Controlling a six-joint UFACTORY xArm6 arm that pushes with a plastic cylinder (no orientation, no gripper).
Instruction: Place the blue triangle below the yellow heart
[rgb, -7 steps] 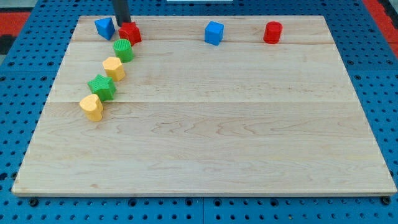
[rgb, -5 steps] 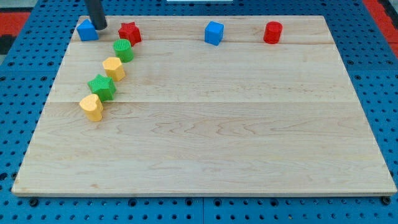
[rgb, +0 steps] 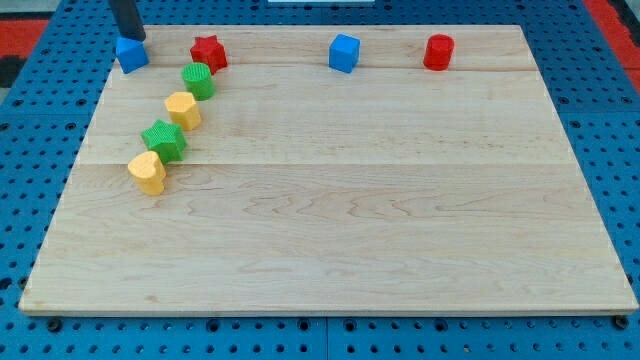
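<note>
Atop the wooden board (rgb: 330, 220), my tip (rgb: 132, 39) is at the blue triangle (rgb: 131, 55), though whether it touches cannot be told.

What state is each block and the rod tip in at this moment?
my tip: at top-left corner, by blue triangle's upper edge, contact unclear
blue triangle: at board's left edge, far above yellow heart
yellow heart: upright, beside green star
green star: upright
red star: untouched
blue cube: untouched

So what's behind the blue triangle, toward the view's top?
My tip stands right behind the blue triangle, at the board's top-left corner. The rod covers the board edge there, and whether the tip touches the block cannot be told.
</note>
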